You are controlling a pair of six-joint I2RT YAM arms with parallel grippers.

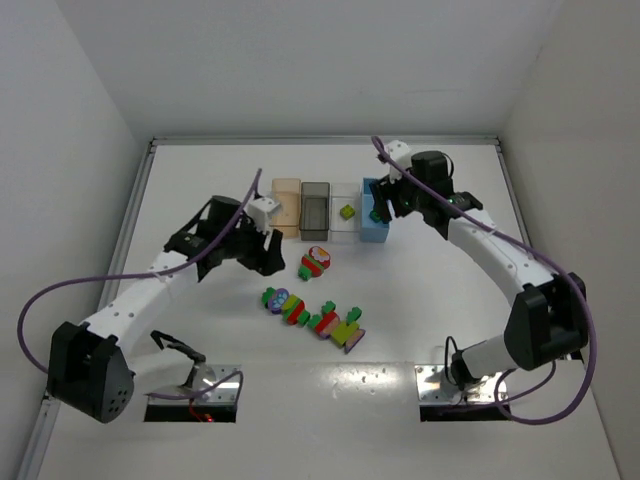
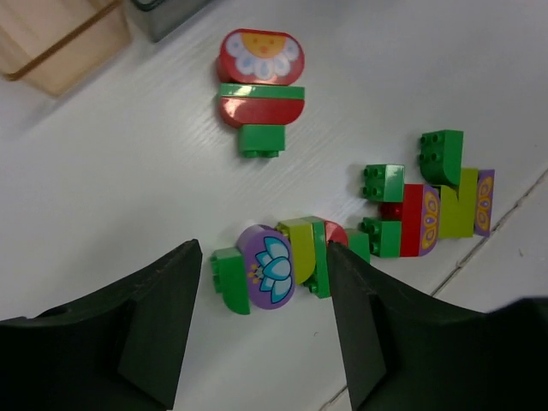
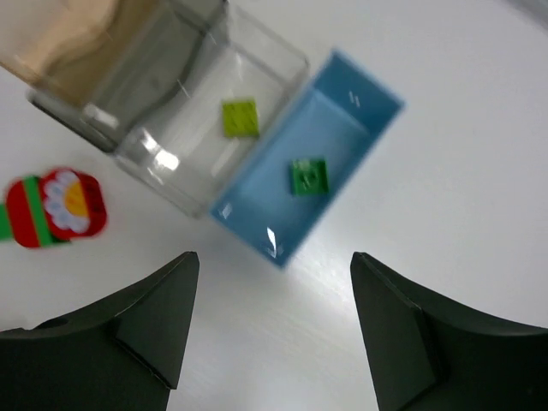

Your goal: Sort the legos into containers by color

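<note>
Four containers stand in a row: tan [image 1: 286, 205], dark grey [image 1: 316, 208], clear [image 1: 346, 228] and light blue [image 1: 376, 232]. A lime brick [image 3: 241, 117] lies in the clear bin [image 3: 171, 163], a green brick [image 3: 308, 175] in the blue bin [image 3: 342, 120]. On the table lie a red flower cluster [image 2: 259, 86], a purple lotus cluster [image 2: 274, 265] and a mixed cluster [image 2: 428, 205]. My left gripper [image 2: 264, 248] is open, hovering over the lotus cluster, its fingers either side. My right gripper [image 3: 274, 257] is open and empty above bare table just in front of the blue bin.
The red flower cluster [image 1: 316, 262] lies between the bins and the row of other legos [image 1: 320, 318]. White walls close the table at the back and sides. Both arm bases sit at the near edge.
</note>
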